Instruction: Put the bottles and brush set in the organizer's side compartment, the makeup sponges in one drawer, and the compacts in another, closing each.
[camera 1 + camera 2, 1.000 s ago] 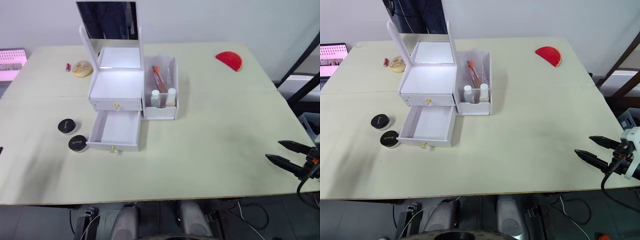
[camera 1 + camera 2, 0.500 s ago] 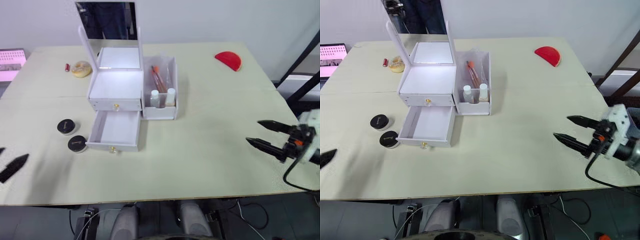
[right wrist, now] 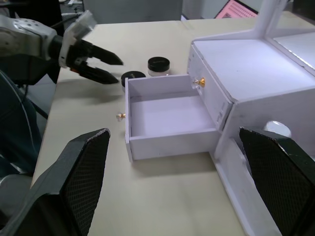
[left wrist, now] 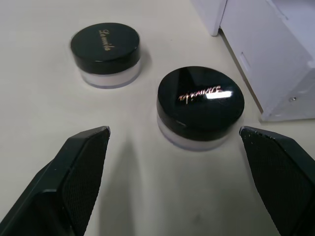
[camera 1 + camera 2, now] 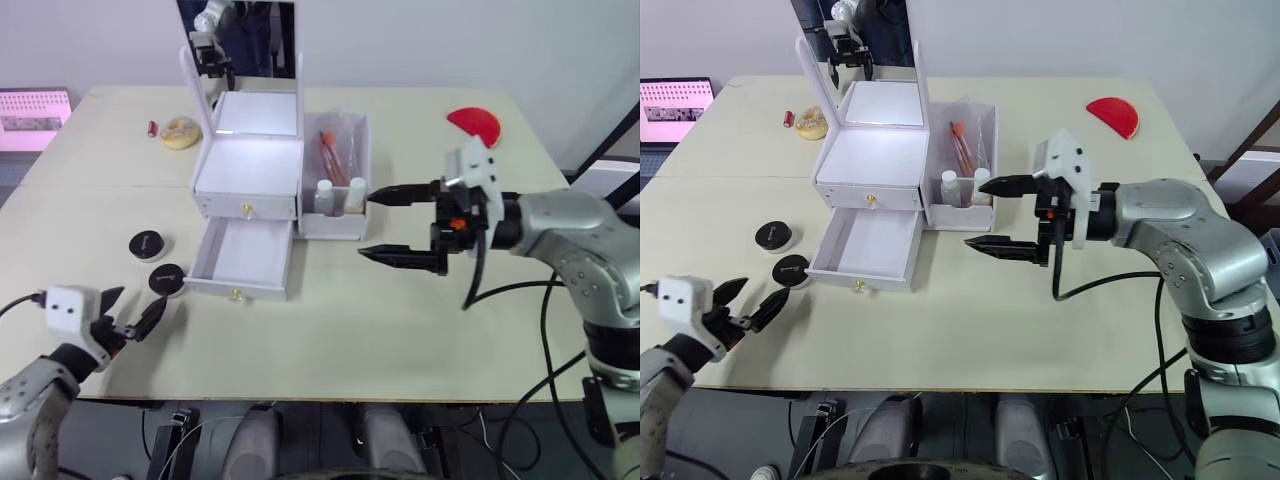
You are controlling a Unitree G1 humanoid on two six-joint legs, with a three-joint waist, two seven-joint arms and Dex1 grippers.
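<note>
On the pale table (image 5: 400,330) by a white wall, both grippers' jaws are spread.

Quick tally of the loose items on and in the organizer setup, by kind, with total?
Compacts, black lids: 2, nearer and farther
White-capped bottles in the side compartment: 2
Brush set in the side compartment: 1
Red sponge: 1
Beige sponge: 1
Small red item beside it: 1
Total: 8

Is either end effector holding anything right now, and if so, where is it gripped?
Nothing is held. The left end effector is open, facing the nearer compact; the right end effector is open beside the organizer.
</note>
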